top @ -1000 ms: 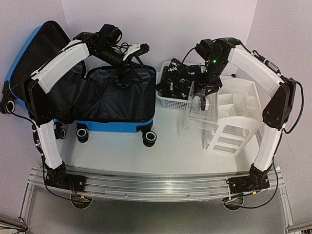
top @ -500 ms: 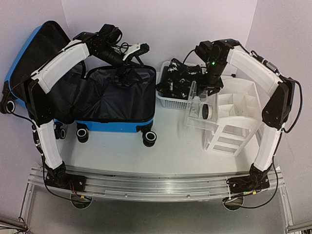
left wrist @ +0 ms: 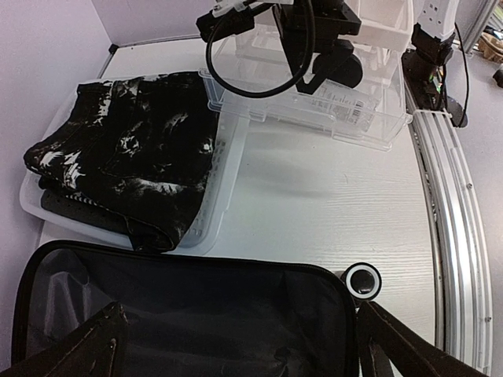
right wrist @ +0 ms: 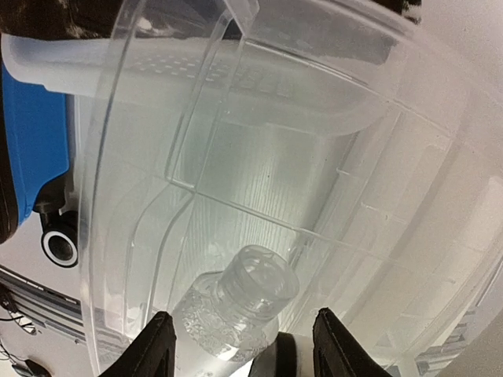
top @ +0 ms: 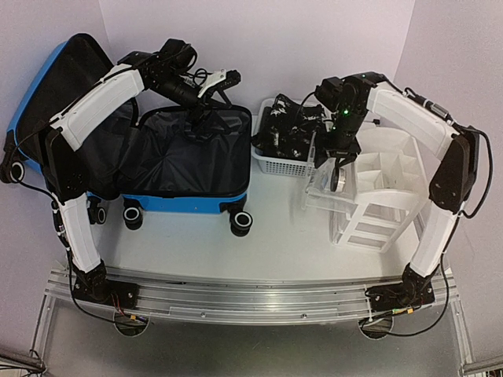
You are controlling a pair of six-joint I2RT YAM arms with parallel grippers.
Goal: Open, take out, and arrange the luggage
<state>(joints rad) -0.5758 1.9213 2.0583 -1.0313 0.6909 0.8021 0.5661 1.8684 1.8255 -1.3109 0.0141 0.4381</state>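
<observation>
The luggage [top: 189,204], a blue hard-shell suitcase, lies open at the left with its lid [top: 47,86] leaning on the wall. Its black lining [left wrist: 196,314] looks empty. My left gripper [top: 224,80] hovers open above the case's back rim, and nothing sits between its spread fingers [left wrist: 244,353]. My right gripper [top: 335,169] reaches down into a clear plastic bin [top: 322,196]. A small clear bottle [right wrist: 244,302] lies between that gripper's [right wrist: 244,322] parted fingers. A gap shows on the bottle's right side.
A white perforated basket [top: 279,163] with folded black patterned clothes [top: 287,129] stands between suitcase and bin. A white compartmented organizer [top: 385,181] stands right of the bin. A suitcase wheel [top: 241,224] sticks out toward the table's middle.
My right gripper has shifted slightly right and lower inside the clear bin, and its fingers have parted a little. The left arm has not moved.
</observation>
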